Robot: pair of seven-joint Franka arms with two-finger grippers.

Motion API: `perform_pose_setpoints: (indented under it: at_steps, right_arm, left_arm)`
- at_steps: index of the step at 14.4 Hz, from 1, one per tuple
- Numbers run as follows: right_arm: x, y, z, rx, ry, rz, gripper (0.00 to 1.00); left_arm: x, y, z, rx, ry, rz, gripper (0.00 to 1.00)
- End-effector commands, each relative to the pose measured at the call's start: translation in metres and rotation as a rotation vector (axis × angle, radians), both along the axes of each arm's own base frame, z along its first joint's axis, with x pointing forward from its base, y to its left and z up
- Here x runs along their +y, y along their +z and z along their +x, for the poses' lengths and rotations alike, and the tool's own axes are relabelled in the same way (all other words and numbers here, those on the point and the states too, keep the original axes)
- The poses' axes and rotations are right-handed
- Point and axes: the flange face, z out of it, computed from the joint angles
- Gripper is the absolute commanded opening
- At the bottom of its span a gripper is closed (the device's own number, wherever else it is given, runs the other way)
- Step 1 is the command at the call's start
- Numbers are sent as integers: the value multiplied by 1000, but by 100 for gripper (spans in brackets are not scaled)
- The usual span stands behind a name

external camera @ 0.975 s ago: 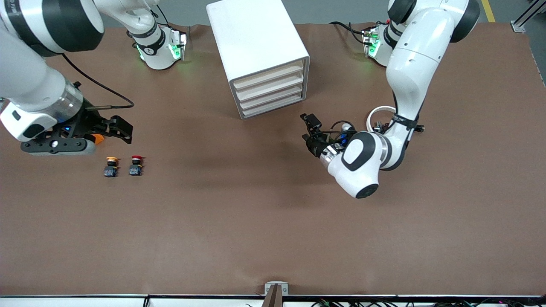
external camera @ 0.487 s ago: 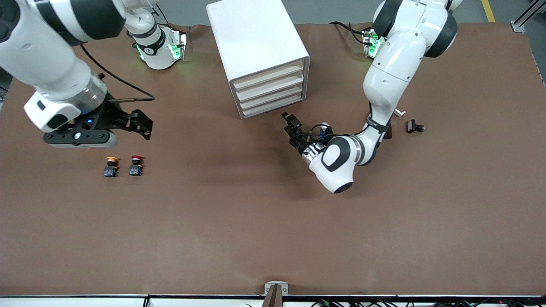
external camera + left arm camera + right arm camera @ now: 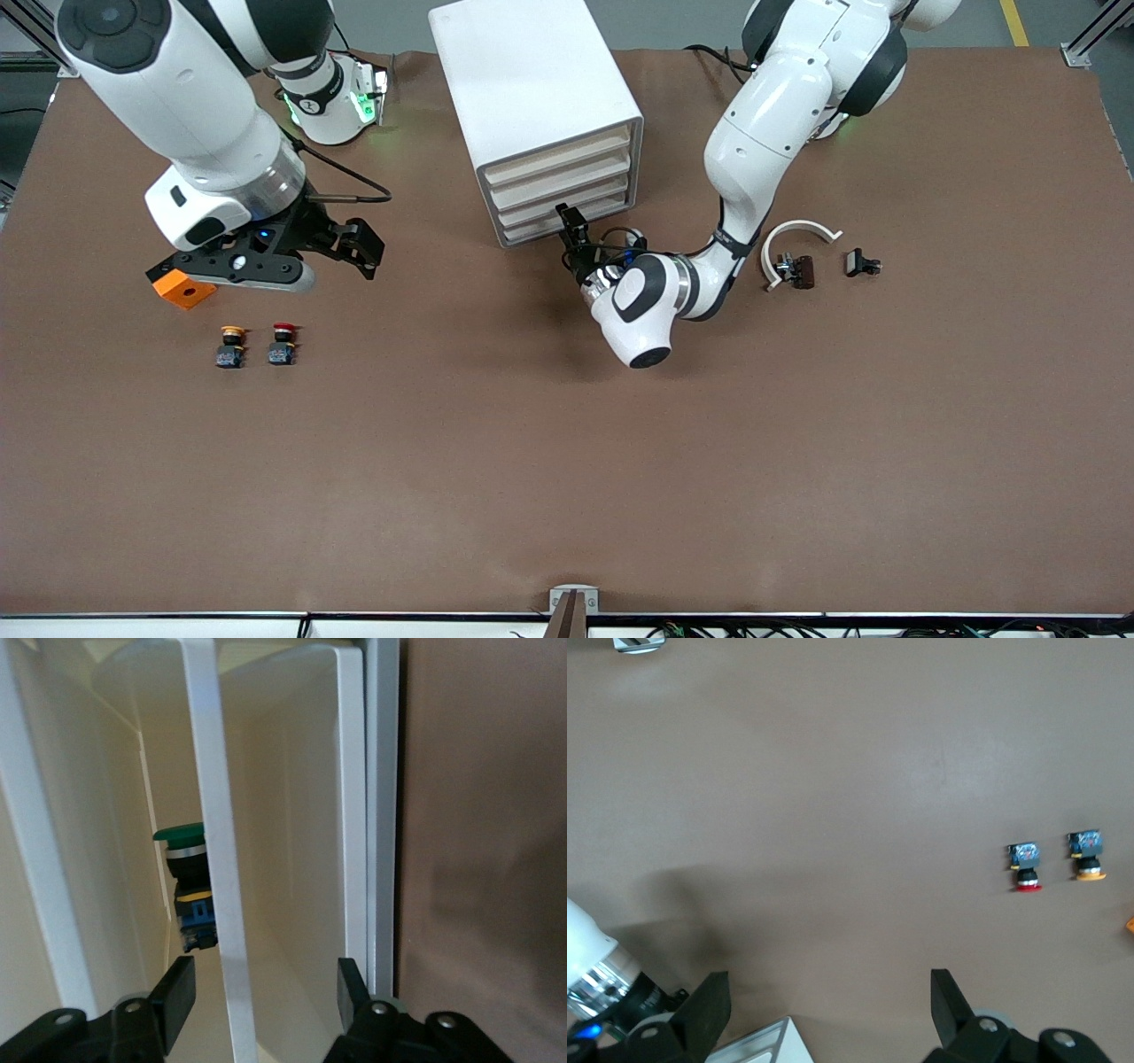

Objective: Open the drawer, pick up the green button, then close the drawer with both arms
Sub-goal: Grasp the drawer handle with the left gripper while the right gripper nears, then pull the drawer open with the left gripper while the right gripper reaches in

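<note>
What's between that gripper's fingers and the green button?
In the left wrist view, a white drawer front stands between the open left gripper and the button, partly hiding it.

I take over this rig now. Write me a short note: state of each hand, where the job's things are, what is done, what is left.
Left hand: open, empty, at the drawer unit's front, fingers either side of a drawer's front edge.
Right hand: open, empty, over the table toward the right arm's end.
Green button: inside the drawer unit, seen through the front.
Red button and yellow button: on the table, not wanted.
Done: the approach only; drawers look shut.
Left: open the drawer, take the green button, close the drawer.
</note>
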Motion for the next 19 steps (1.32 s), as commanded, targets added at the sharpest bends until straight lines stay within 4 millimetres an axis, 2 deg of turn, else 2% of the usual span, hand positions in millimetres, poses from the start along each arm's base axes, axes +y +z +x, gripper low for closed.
perform_pose_setpoints:
  at_steps: [1, 3, 5, 7, 9, 11, 13, 15, 17, 19]
  right_arm:
    - [24, 2, -4, -6, -78, -5, 100]
    - [44, -2, -8, -2, -143, -1, 100]
    - [62, -9, -6, 5, -219, 8, 100]
    - [82, -16, -11, 12, -325, 10, 100]
    - [100, -20, -13, 14, -442, 19, 100]
    - [117, -25, -19, 21, -539, 22, 100]
    - [138, -35, -28, 31, -596, 14, 100]
    - [150, -48, -28, 41, -649, 5, 100]
    - [157, -64, -27, 55, -693, -13, 100]
    - [160, -79, -24, 67, -731, -30, 100]
  left_arm:
    - [-11, -8, -22, -16, -16, -21, 66]
    - [-11, -14, -33, 4, -28, -7, 65]
    - [-10, -10, -33, 10, -29, -3, 61]
    - [-7, -5, -27, 12, -20, -2, 45]
    - [-4, -3, -24, 14, -18, 0, 15]
    - [-4, 2, -23, 31, -21, 9, 0]
    - [-2, 3, -23, 39, -20, 18, 0]
    - [2, 2, -18, 36, -13, 20, 0]
    - [12, 6, -3, 28, 12, 10, 0]
    - [30, 9, 20, 21, 54, 5, 0]
